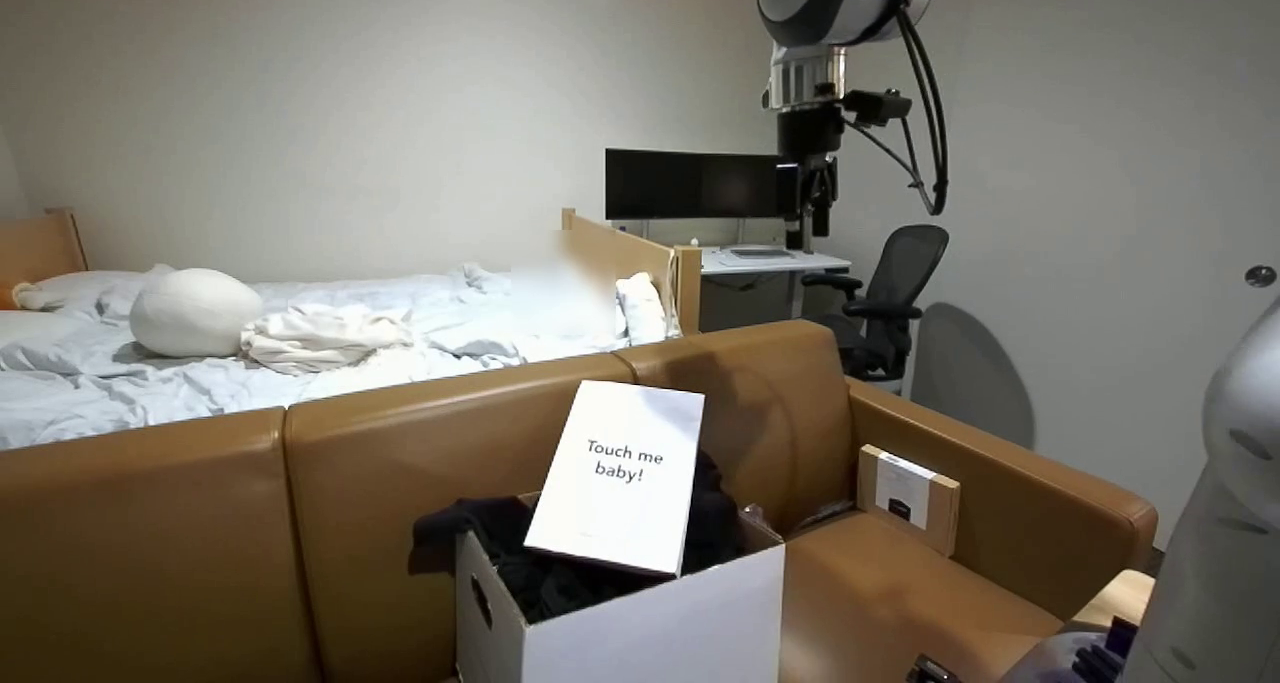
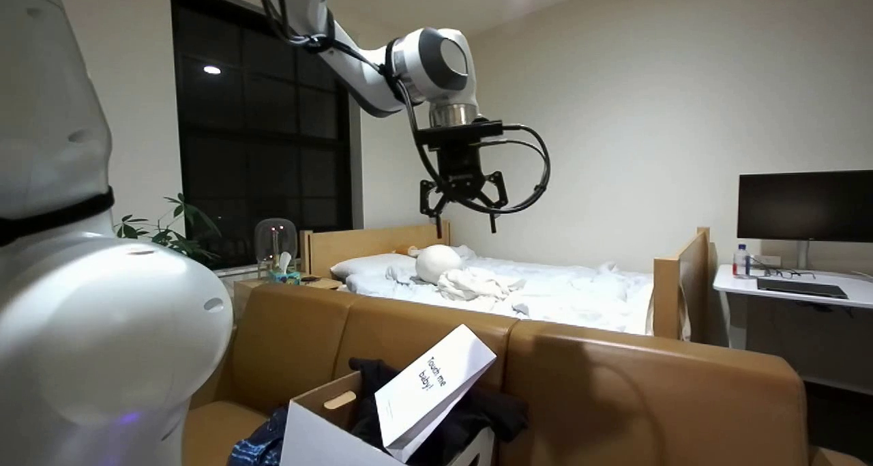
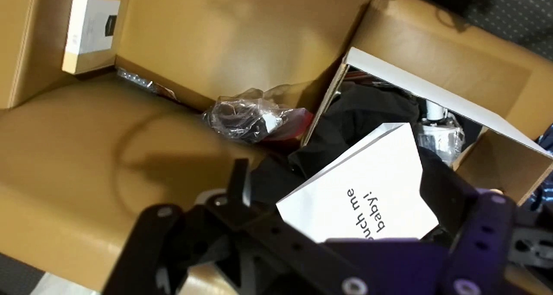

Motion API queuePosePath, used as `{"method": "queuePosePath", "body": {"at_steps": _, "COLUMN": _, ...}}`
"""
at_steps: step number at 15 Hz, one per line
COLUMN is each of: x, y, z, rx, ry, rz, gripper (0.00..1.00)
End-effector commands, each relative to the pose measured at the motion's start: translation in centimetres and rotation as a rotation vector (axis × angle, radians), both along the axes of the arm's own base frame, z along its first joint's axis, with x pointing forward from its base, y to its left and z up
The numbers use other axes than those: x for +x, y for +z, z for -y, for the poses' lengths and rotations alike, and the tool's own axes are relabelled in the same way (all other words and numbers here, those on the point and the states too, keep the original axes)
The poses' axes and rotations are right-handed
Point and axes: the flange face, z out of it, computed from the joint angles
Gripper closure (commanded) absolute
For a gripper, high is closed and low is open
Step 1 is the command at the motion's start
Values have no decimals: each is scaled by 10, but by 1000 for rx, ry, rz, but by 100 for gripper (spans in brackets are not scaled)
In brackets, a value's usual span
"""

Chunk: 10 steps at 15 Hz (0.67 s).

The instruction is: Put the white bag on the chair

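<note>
The white bag (image 1: 640,513) is a flat white rectangle printed "Touch me baby!". It leans tilted on dark clothes in the open white box (image 1: 650,633), and also shows in an exterior view (image 2: 433,394) and the wrist view (image 3: 384,174). The chair (image 1: 150,553) is the wide tan-brown seat with flat panels; the box stands on it. It also shows in an exterior view (image 2: 655,411) and the wrist view (image 3: 268,36). My gripper (image 2: 466,226) is open and empty, pointing down, high above the chair and apart from the bag. In the wrist view its fingers hide the bag's lower part.
A tan package with a white label (image 1: 908,500) leans on the chair's arm. A plastic-wrapped item (image 3: 242,120) lies on the seat beside the box. Behind are a bed (image 2: 580,288), a desk (image 2: 791,285) and a black office chair (image 1: 895,293).
</note>
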Motion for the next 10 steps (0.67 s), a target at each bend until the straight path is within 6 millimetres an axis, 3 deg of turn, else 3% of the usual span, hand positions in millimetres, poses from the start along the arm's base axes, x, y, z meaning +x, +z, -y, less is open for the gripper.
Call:
{"method": "queuePosePath", "body": {"at_steps": 1, "x": 67, "y": -6, "z": 35, "rx": 71, "ry": 166, "rz": -46, "gripper": 0}}
{"method": "queuePosePath", "body": {"at_steps": 5, "x": 130, "y": -52, "z": 62, "rx": 191, "ry": 346, "rz": -70, "gripper": 0}}
{"method": "queuePosePath", "body": {"at_steps": 8, "x": 159, "y": -106, "z": 51, "rx": 272, "ry": 469, "rz": -117, "gripper": 0}}
{"method": "queuePosePath", "body": {"at_steps": 10, "x": 170, "y": -136, "z": 25, "rx": 322, "ry": 557, "rz": -135, "gripper": 0}}
